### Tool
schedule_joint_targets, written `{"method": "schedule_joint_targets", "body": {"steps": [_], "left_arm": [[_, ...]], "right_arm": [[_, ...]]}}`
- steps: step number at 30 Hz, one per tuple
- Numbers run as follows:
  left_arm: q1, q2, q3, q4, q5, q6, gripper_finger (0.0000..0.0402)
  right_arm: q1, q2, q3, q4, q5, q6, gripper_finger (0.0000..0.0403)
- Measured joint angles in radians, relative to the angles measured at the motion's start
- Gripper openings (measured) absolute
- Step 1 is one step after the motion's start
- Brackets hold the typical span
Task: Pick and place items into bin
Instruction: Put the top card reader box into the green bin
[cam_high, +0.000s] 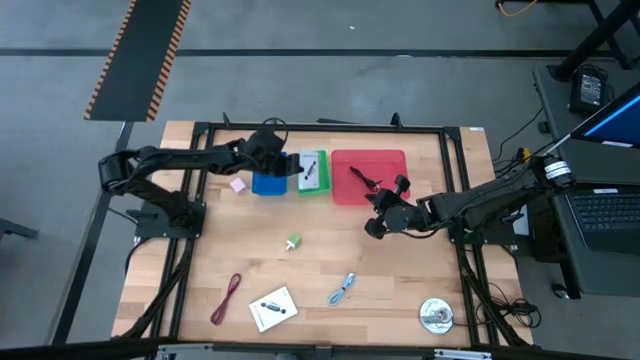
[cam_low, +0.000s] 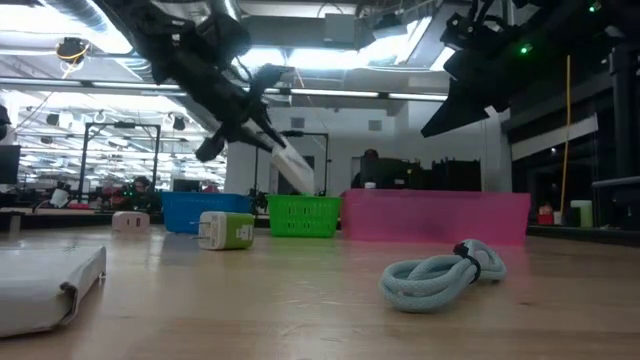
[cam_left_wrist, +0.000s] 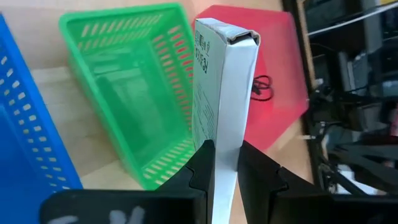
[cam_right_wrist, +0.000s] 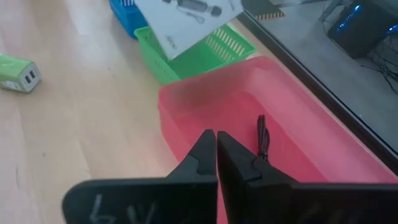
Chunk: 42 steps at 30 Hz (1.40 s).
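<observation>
My left gripper (cam_left_wrist: 225, 152) is shut on a white printed packet (cam_left_wrist: 217, 81) and hovers over the green bin (cam_high: 312, 172); in the low view the packet (cam_low: 295, 172) slants down toward that bin (cam_low: 305, 215). My right gripper (cam_right_wrist: 216, 140) is shut on nothing, above the near edge of the red bin (cam_high: 368, 175), where a thin dark cable (cam_right_wrist: 262, 138) lies. Lying flat on the table are a green-white piece (cam_high: 293, 241), a maroon cable loop (cam_high: 228, 297), another white packet (cam_high: 273, 308) and a light-blue cable loop (cam_high: 343, 289). My left gripper pinches the white packet between its two fingers (cam_left_wrist: 200, 167), by the end nearest the wrist (cam_left_wrist: 225, 168). The fingers come slanting down from the table's left and lie along the packet. The packet is lifted clear and sticks out past the fingertips, tilted down over the green bin.
A blue bin (cam_high: 268, 183) stands left of the green one, with a small pink piece (cam_high: 238, 185) beside it. A round silvery object (cam_high: 435, 315) lies near the table's near right corner. A black frame rail (cam_high: 320, 127) runs around the tabletop.
</observation>
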Motion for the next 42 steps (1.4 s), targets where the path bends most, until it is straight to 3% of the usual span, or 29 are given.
{"method": "schedule_joint_targets", "body": {"steps": [13, 42], "left_arm": [[0.009, 0.111, 0.0, 0.107, 0.053, -0.097, 0.0045], [0.032, 0.114, -0.001, 0.108, 0.079, -0.106, 0.0079]], "right_arm": [[0.0, 0.0, 0.0, 0.001, -0.001, 0.001, 0.0], [0.0, 0.0, 0.0, -0.008, 0.0, 0.004, 0.0]]}}
